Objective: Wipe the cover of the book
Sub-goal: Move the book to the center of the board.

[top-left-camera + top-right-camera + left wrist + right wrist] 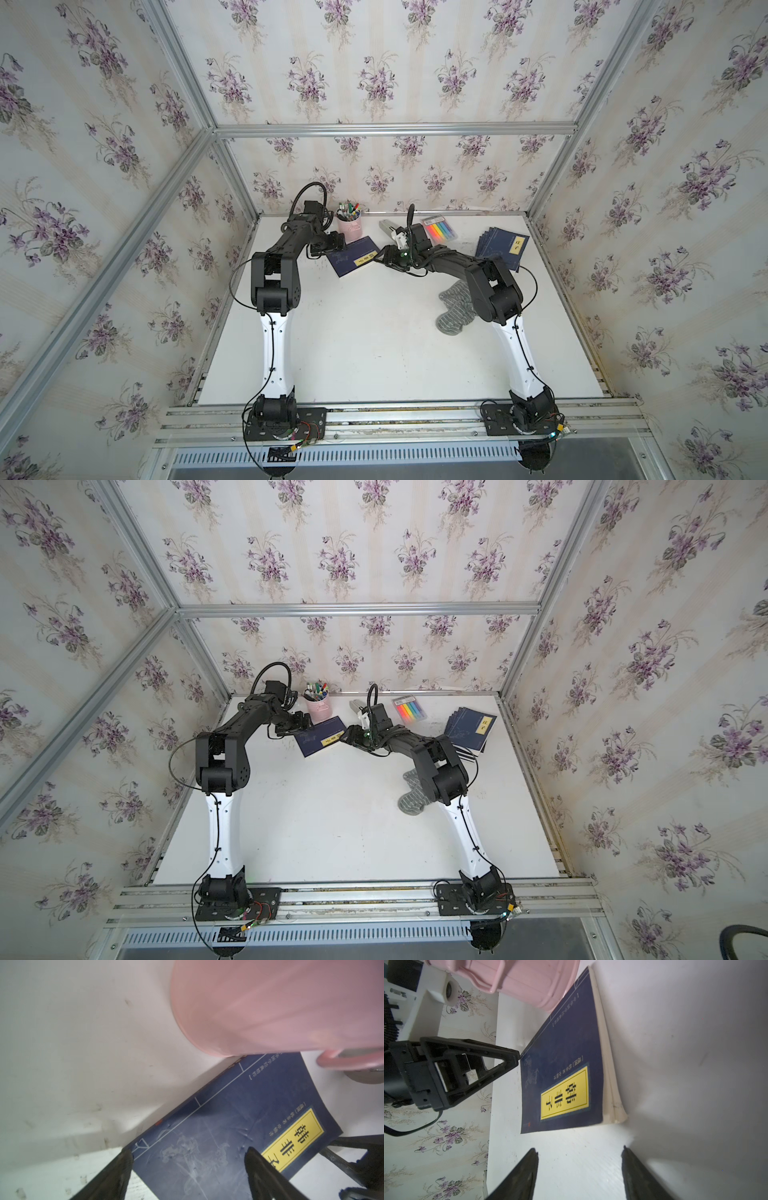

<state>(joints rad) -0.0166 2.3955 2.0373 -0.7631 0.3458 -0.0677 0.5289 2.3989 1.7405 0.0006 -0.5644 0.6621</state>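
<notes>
The dark blue paperback book with a yellow title label (352, 259) lies flat and closed on the white tabletop (374, 340), cover up. Its spine edge sits right against the foot of the pink plastic pen cup (349, 230). The left gripper (189, 1152) sits low on the cup's near side with its claw spread over the spine edge of the cover, pinching nothing. The right gripper (579, 1149) faces it from the book's far end from the cup, also spread and empty. No wiping looks to have begun, since the grey striped cloth (455, 309) lies well away from the cup and neither claw holds it. The next move likely calls for the grippers to move the book away from the cup. The right arm's elbow covers part of the cloth. The cup is blurred in the left wrist view, so I cannot tell whether it touches the book's spine edge, or whether the left fingertips (252, 1154) press the cover.
</notes>
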